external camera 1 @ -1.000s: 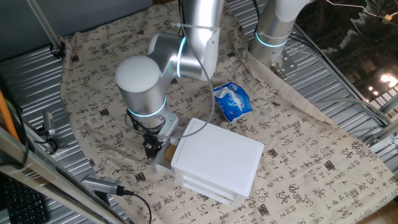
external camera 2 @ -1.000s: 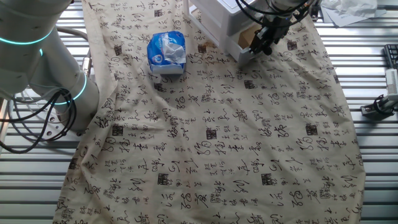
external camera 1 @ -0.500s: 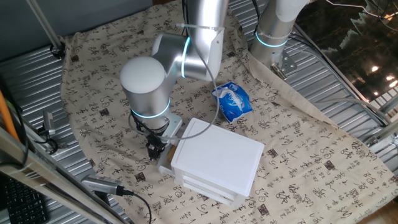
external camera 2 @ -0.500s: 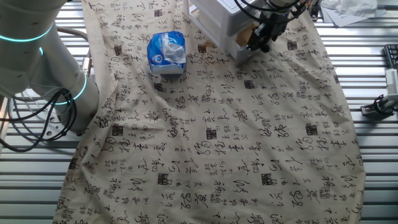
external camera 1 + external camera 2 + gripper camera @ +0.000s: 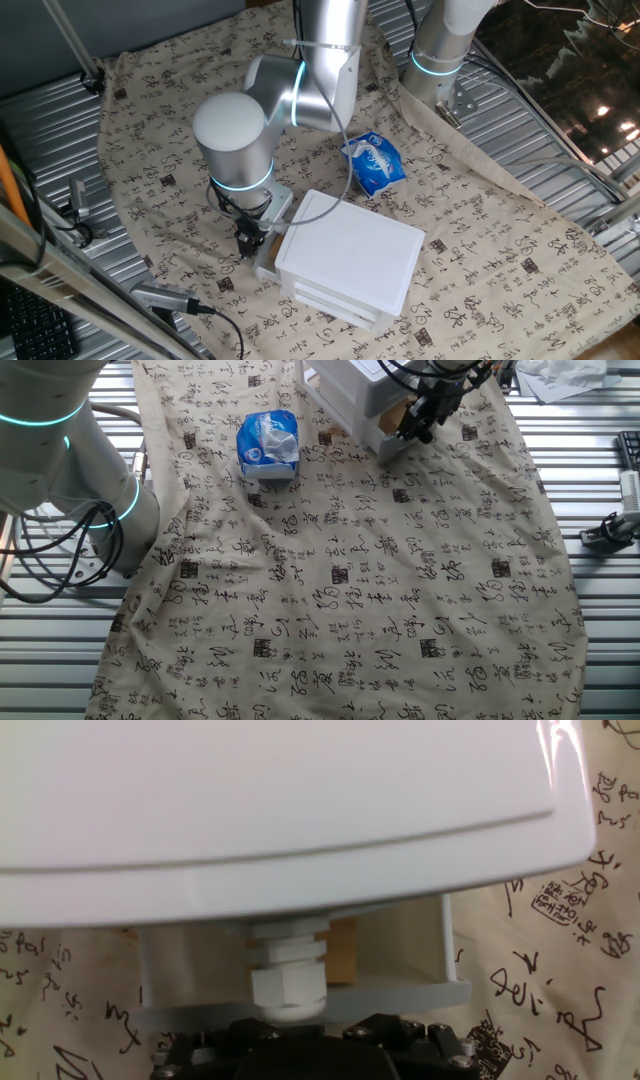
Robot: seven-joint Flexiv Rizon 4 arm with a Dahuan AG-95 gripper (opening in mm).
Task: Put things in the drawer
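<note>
Claw above open drawer, wooden block just beyond.

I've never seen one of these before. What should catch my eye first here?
First, the big silver arm bent low over the patterned cloth, its gripper down at the open drawer of a white drawer unit. A wooden block sits inside that drawer. A blue packet lies nearby on the cloth.
</note>
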